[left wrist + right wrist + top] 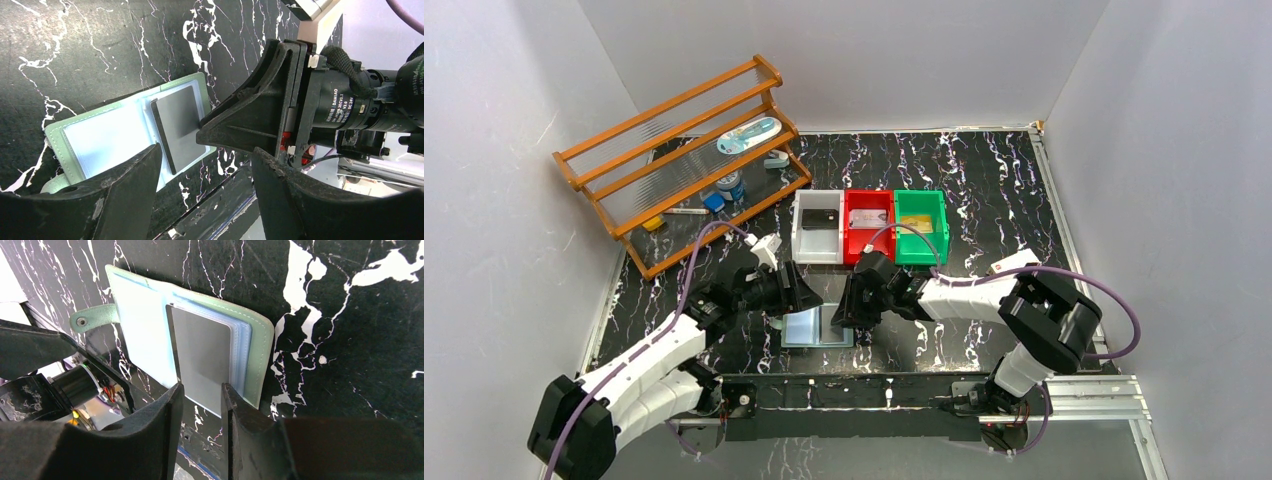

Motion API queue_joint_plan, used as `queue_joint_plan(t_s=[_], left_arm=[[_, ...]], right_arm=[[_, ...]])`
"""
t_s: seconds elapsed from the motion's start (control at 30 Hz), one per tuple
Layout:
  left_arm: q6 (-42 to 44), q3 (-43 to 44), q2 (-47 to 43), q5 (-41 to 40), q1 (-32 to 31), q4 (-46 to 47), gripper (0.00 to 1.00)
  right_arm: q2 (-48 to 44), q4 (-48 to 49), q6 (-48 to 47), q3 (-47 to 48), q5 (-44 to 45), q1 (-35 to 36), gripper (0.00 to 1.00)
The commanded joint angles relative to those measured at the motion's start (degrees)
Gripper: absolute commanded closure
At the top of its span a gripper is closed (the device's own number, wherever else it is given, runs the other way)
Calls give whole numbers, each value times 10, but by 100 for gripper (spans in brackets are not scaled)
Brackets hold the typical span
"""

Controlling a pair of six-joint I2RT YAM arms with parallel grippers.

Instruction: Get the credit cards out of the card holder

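Note:
The card holder lies spread open on the black marbled table, grey-green edge and pale clear pockets up, with its tab to one side. A grey credit card sticks partway out of a pocket. My right gripper stands open just over one end of the card, one fingertip resting on the card. My left gripper hovers open beside the card holder with nothing between its fingers. From above, both grippers crowd over the card holder.
Behind the holder stand a white bin, a red bin and a green bin, each with something flat inside. A wooden rack with small items fills the back left. White walls close in the table.

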Motion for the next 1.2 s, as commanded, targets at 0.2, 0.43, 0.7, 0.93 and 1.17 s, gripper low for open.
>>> queue_joint_plan(t_s=[0.2,0.43,0.7,0.93,1.17], left_arm=[[5,2,35,67,2,24,29],[-9,-12,37,83,2,29,25],[12,-1,97,112,-4,18,25],[27,3,86,78,-7,3,8],[11,-6,1,-20,-6,-19,2]], right_arm=[[14,-25,-1,16,26,1,59],[8,-23,3,15,27,1,58],[8,-31,3,18,34,2,58],[12,-32,-7,28,24,2,57],[6,-28,3,16,25,1,56]])
